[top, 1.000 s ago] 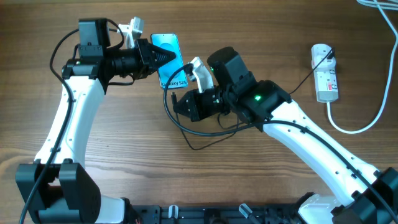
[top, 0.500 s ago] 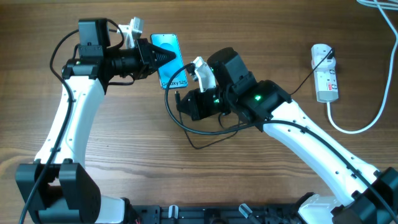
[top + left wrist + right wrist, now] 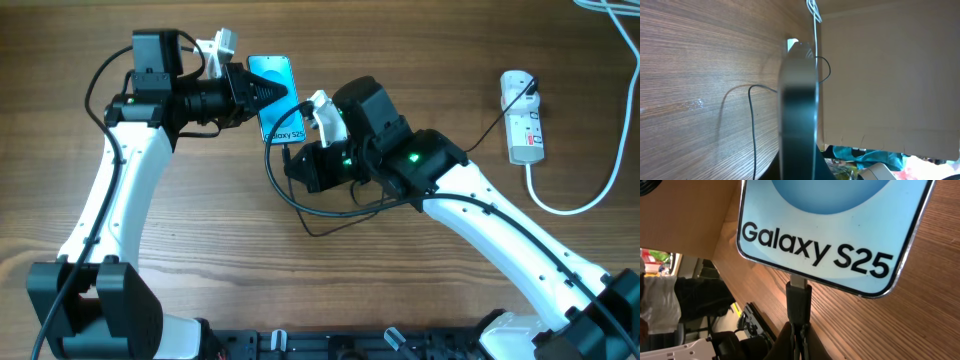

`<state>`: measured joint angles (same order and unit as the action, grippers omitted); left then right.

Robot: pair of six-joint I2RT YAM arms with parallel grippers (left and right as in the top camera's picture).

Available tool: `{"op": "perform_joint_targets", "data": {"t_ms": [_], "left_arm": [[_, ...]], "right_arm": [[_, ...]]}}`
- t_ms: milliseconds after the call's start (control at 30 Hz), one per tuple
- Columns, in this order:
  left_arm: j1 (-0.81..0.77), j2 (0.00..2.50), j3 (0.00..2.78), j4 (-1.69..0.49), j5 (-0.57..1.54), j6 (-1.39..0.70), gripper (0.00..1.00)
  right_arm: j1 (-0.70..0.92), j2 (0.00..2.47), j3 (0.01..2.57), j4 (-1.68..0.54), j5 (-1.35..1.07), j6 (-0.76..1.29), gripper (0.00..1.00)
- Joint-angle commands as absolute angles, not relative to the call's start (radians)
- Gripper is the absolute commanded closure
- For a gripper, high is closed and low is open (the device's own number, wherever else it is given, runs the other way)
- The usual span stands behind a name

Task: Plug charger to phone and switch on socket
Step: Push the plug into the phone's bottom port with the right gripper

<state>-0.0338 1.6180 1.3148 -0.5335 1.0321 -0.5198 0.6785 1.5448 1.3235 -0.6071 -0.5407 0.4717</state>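
overhead: the left gripper (image 3: pixel 252 90) has its jaws pressed onto the phone (image 3: pixel 276 100), which is held screen-up above the far centre of the table (image 3: pixel 200 230). the right gripper (image 3: pixel 293 160) sits just below the phone's near end, jaws pinched on the tip of the charger (image 3: pixel 300 215). the thin black cable loops on the wood under that arm and runs right to the socket (image 3: pixel 523 120), well apart at the right edge, where its black plug sits at the far end. a white cord (image 3: pixel 590 195) curves away from the socket.

left wrist: the phone (image 3: pixel 799 115) shows edge-on and blurred at centre. the jaws themselves are not clear here. the charger (image 3: pixel 752 130) crosses the wood grain. a beige panel (image 3: pixel 885 75) fills the right side, with coloured clutter below it.

right wrist: the right gripper (image 3: pixel 798 332) pinches the charger (image 3: pixel 798 300) connector, jaws nearly together. its metal tip meets the lower edge of the phone (image 3: pixel 840 225), which reads "galaxy s25". insertion depth cannot be told. only this view shows that contact. room furniture lies beyond the table edge.
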Motion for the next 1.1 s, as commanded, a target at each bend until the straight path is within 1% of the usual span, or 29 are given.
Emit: {"op": "perform_joint_targets", "data": {"t_ms": [0,433,533,733,833,1067], "left_arm": [[-0.038,1.597,1.320,-0.537,1.054,-0.454,0.96],[-0.037,1.597,1.320,-0.538,1.058,-0.452,0.96],[-0.038,1.597,1.320,-0.538,1.058,-0.452,0.96],[-0.037,1.597,1.320,-0.538,1.058,-0.452,0.96],[-0.037,1.597,1.320,-0.538,1.058,-0.452,0.96],[-0.037,1.597,1.320,-0.538,1.057,-0.452,0.96]], "right_arm": [[0.680,1.554,1.327,-0.588,-0.515,0.482,0.96],[0.680,1.554,1.327,-0.594,-0.457,0.482,0.96],[0.680,1.554,1.327,-0.619,-0.395,0.499,0.96],[0.680,1.554,1.327,-0.594,-0.395,0.501,0.96],[0.680,1.554,1.327,-0.561,-0.391,0.552,0.96],[0.680,1.554,1.327,-0.528,-0.369,0.577,0.96]]}}
